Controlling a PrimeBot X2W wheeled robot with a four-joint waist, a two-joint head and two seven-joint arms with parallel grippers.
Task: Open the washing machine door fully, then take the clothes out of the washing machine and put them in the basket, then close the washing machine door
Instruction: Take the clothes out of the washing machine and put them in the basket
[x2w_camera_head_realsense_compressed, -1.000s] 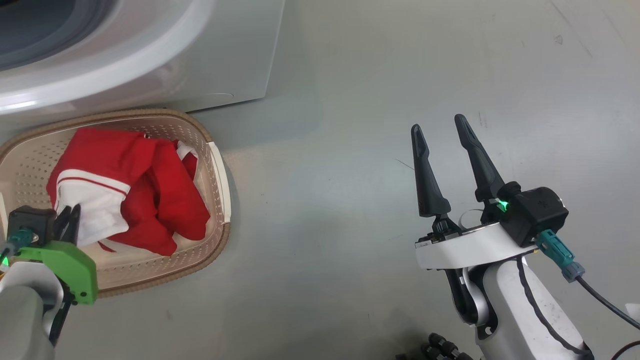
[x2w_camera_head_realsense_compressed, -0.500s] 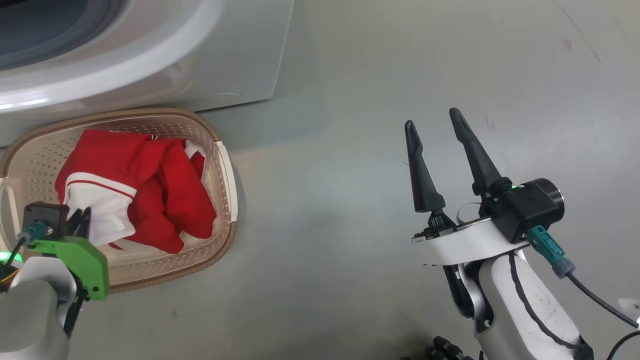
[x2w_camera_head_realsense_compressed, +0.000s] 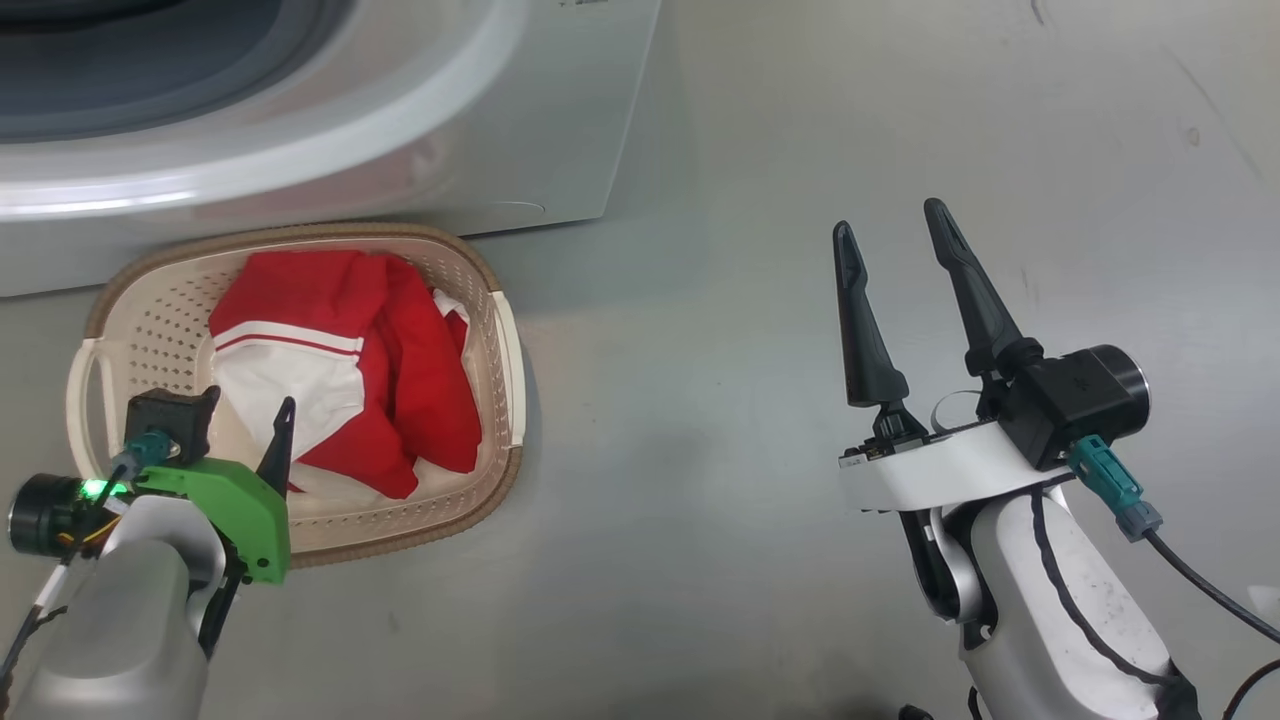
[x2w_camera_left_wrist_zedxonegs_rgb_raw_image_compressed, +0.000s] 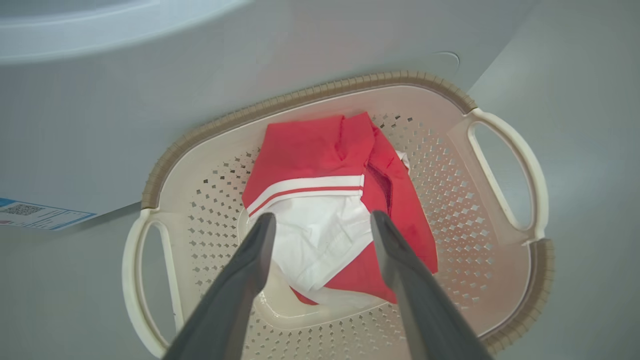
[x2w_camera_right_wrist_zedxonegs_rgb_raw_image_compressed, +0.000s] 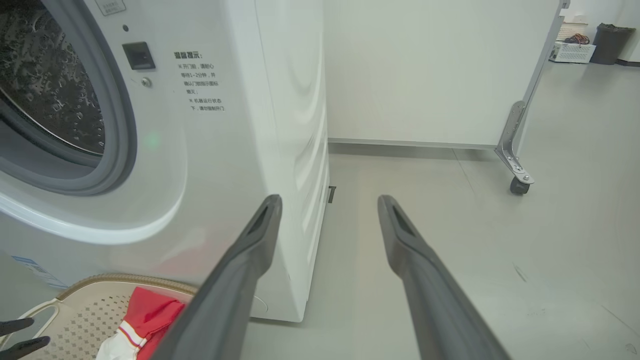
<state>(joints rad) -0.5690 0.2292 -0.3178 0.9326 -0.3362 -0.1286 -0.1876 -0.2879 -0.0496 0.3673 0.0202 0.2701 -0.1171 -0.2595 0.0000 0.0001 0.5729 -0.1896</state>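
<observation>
The clothes (x2w_camera_head_realsense_compressed: 340, 300), red with white panels and striped trim, lie heaped in the cream basket (x2w_camera_head_realsense_compressed: 500, 330) on the floor in front of the washing machine (x2w_camera_head_realsense_compressed: 500, 120). My left gripper (x2w_camera_head_realsense_compressed: 250, 410) hangs just above the heap, open. In the left wrist view the left gripper (x2w_camera_left_wrist_zedxonegs_rgb_raw_image_compressed: 322, 220) straddles the white panel of the clothes (x2w_camera_left_wrist_zedxonegs_rgb_raw_image_compressed: 310, 150) inside the basket (x2w_camera_left_wrist_zedxonegs_rgb_raw_image_compressed: 310, 95), holding nothing. My right gripper (x2w_camera_head_realsense_compressed: 890, 220) is open and empty over bare floor to the right. In its wrist view the right gripper (x2w_camera_right_wrist_zedxonegs_rgb_raw_image_compressed: 330, 200) points past the washing machine (x2w_camera_right_wrist_zedxonegs_rgb_raw_image_compressed: 225, 150) corner. The washing machine door is out of view.
The steel drum (x2w_camera_right_wrist_zedxonegs_rgb_raw_image_compressed: 45, 75) shows through the open port with its grey seal. A white panel on a caster wheel (x2w_camera_right_wrist_zedxonegs_rgb_raw_image_compressed: 517, 185) stands at the back right, with a dark bin (x2w_camera_right_wrist_zedxonegs_rgb_raw_image_compressed: 607, 42) beyond. A blue label (x2w_camera_left_wrist_zedxonegs_rgb_raw_image_compressed: 35, 215) sits low on the washer front.
My left gripper has gone from shut to open over the clothes, which lie loose in the basket. The head camera has shifted, sliding the whole picture rightward. The right gripper stays open.
</observation>
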